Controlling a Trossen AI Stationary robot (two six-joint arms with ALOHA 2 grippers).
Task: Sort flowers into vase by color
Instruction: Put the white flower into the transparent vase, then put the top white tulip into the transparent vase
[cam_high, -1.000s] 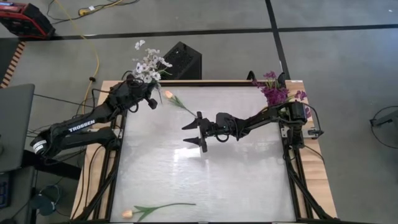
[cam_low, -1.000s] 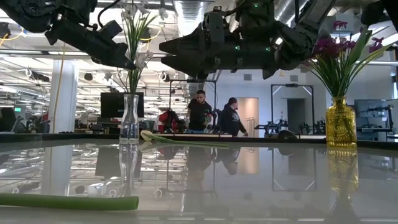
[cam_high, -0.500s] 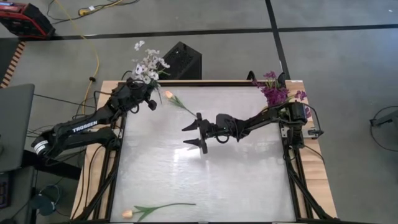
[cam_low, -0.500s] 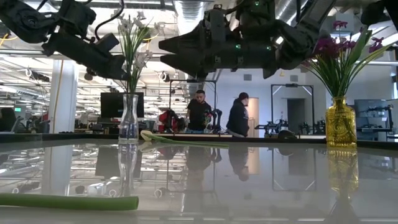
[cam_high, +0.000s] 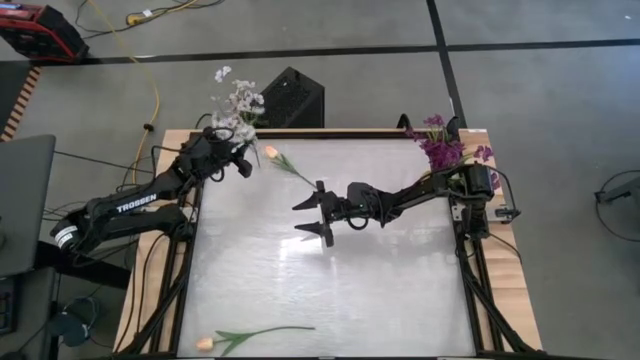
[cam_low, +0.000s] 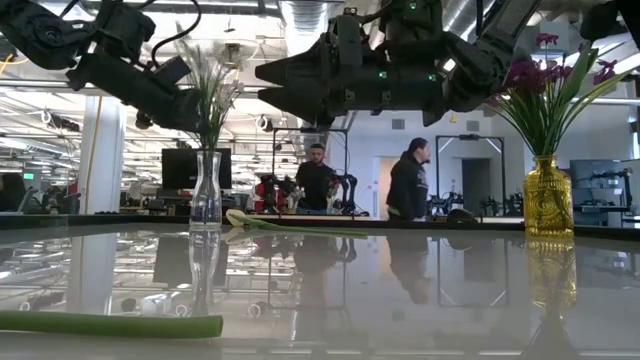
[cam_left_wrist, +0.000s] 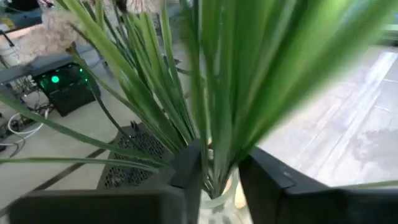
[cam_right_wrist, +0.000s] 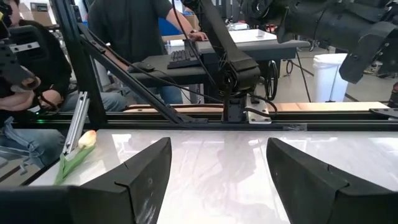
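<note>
Left gripper (cam_left_wrist: 217, 168) jaws slightly parted around blurred white flowers (cam_high: 238, 103) stems; right gripper (cam_high: 310, 213) jaws spread.

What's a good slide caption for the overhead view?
Left claw at the white flowers in the corner vase; right claw open mid-table, two peach tulips unsorted.

Glossy white table (cam_high: 330, 280). Clear vase (cam_low: 206, 190) far-left corner, amber vase (cam_low: 547, 196) far-right. Tulips lying: far-left (cam_high: 285, 163), near edge (cam_high: 250, 336).
</note>
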